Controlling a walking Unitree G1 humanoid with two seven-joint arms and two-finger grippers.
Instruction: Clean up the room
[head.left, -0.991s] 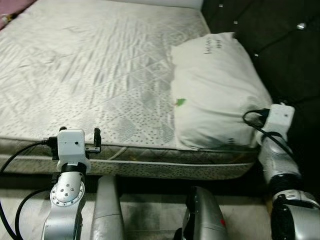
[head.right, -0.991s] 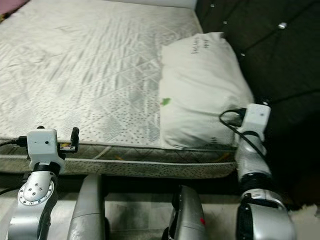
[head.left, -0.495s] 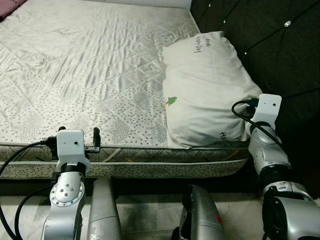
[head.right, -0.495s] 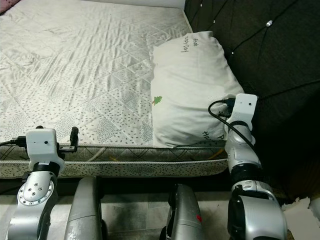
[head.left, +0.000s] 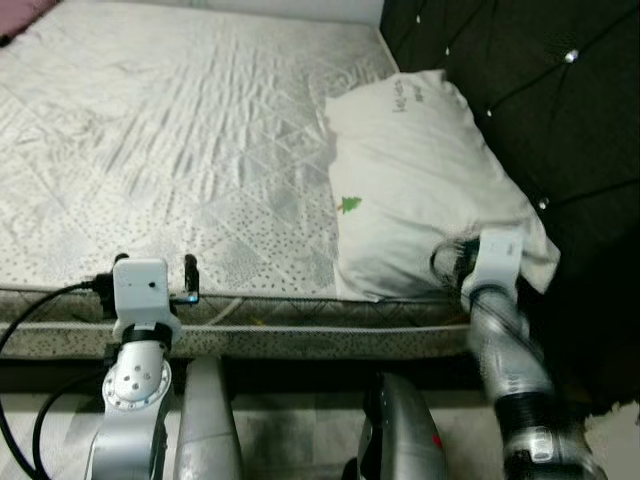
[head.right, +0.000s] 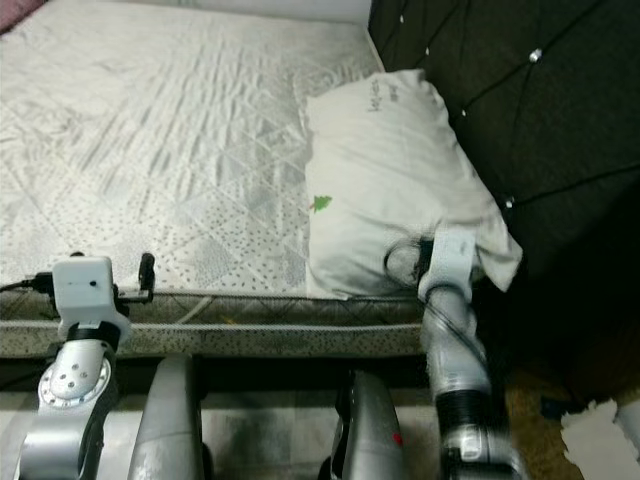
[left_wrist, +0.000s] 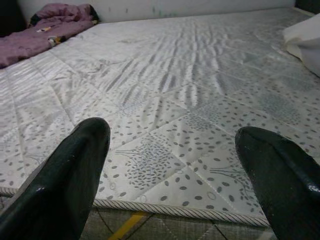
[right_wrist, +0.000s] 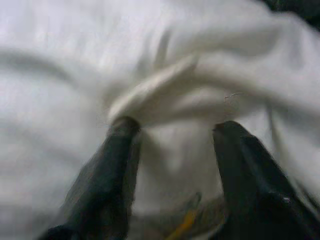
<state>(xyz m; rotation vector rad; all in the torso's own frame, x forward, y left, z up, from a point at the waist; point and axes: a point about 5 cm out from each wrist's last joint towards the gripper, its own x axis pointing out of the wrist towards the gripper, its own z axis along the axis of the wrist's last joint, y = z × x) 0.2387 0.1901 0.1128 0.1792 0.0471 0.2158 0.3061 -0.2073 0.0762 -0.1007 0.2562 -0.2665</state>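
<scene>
A white pillow (head.left: 420, 180) with a small green tree mark lies at the right end of the bare quilted mattress (head.left: 180, 130), against the headboard. Its near right corner hangs out past the bed edge. My right gripper (right_wrist: 172, 135) is open at the pillow's near edge, with bunched pillow fabric between the fingertips; in the left eye view the right wrist (head.left: 497, 255) covers it. My left gripper (left_wrist: 170, 150) is open and holds nothing, hovering just over the mattress's near edge (head.left: 155, 268).
A dark tufted headboard (head.left: 520, 100) rises right of the pillow. Purple bedding (left_wrist: 45, 30) is bunched at the mattress's far end. Scraps of white paper (head.right: 595, 430) lie on the floor at the lower right. The bed's side (head.left: 300, 335) runs right in front of me.
My right arm has dropped lower and moved left along the pillow's near edge, blurred with motion. The pillow's right corner now sticks out beside it. The camera shifted. The left arm stayed put.
</scene>
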